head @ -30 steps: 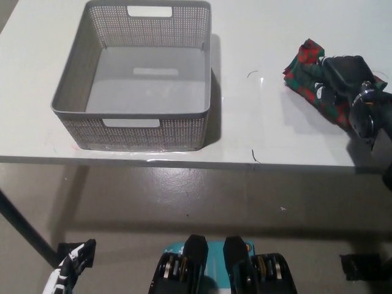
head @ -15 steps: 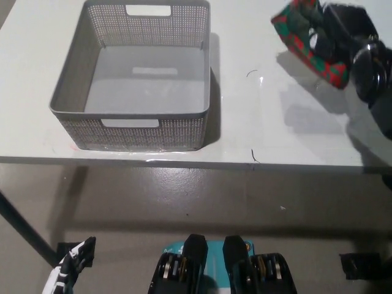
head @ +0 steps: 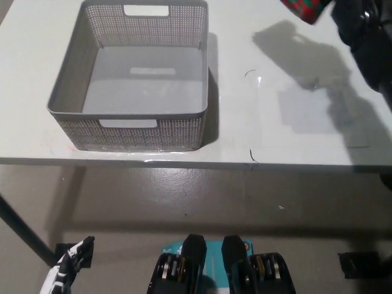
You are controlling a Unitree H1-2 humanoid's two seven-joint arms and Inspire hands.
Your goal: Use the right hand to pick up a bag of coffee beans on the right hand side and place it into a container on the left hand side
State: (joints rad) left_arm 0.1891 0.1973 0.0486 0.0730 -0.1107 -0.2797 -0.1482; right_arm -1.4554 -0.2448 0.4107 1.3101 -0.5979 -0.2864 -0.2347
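Note:
The red and green coffee bean bag (head: 306,8) shows only as a corner at the top edge of the head view, lifted off the table. My black right hand (head: 358,27) holds it at the top right, mostly cut off by the frame. Their shadow lies on the white table (head: 257,122) beneath. The grey perforated basket (head: 139,79) stands on the left part of the table with nothing in it. My white left hand (head: 64,272) hangs at the lower left, below table level; its fingers are not clear.
The table's front edge runs across the middle of the picture, with grey floor below it. A dark table leg (head: 21,229) slants at the lower left. A small dark mark (head: 252,155) sits near the table's front edge.
The right hand has lifted the bag off the table and carried it upward, nearly out of the picture. The basket and left hand have stayed put.

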